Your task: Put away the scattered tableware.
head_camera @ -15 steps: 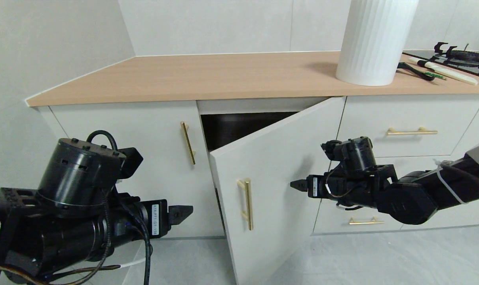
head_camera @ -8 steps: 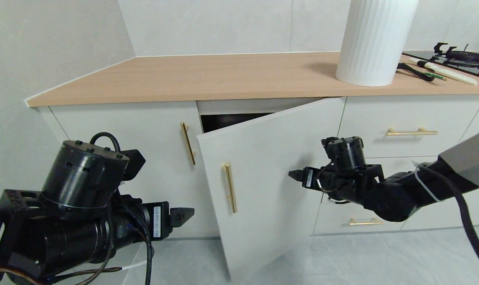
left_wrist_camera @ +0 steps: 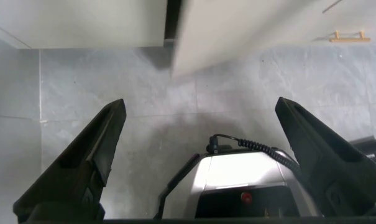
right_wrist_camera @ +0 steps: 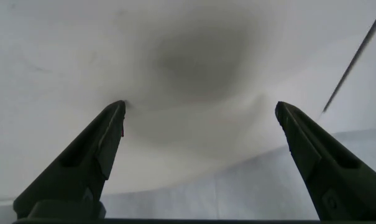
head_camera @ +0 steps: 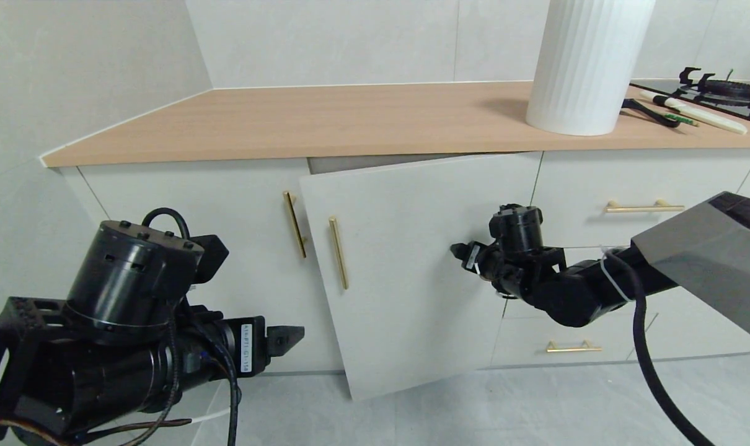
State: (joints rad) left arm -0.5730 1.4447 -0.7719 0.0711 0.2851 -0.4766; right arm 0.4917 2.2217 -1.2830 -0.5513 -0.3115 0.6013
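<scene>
Your right gripper (head_camera: 462,252) sits at the face of the white flat-panel cabinet door (head_camera: 406,297), fingers spread wide apart. From the right wrist view, the gripper (right_wrist_camera: 200,106) has the door panel (right_wrist_camera: 188,56) straight ahead of both tips. The tips are right at the surface, but I can't confirm actual contact. The door is nearly shut, with a thin gap along its top edge under the light wooden countertop (head_camera: 325,121). The door's brass bar handle (head_camera: 338,252) is at about the gripper's height, off toward your left arm, untouched. The tableware is above and out to the right of the right gripper, on the countertop. It's a cream-white long utensil (head_camera: 700,113) and a black-handled utensil (head_camera: 651,111) lying side by side. They lie between the tall white ribbed cylinder (head_camera: 582,62) and the black gas hob grate (head_camera: 722,87), well apart from both grippers. A white drawer front (head_camera: 644,179) is just to the right of the right gripper. Your left gripper (head_camera: 285,337) is low, left of the door and below its handle, fingers wide apart. In the left wrist view the gripper (left_wrist_camera: 200,102) is over the grey tiled floor (left_wrist_camera: 82,81), with the door's lower corner (left_wrist_camera: 237,31) beyond the tips.
</scene>
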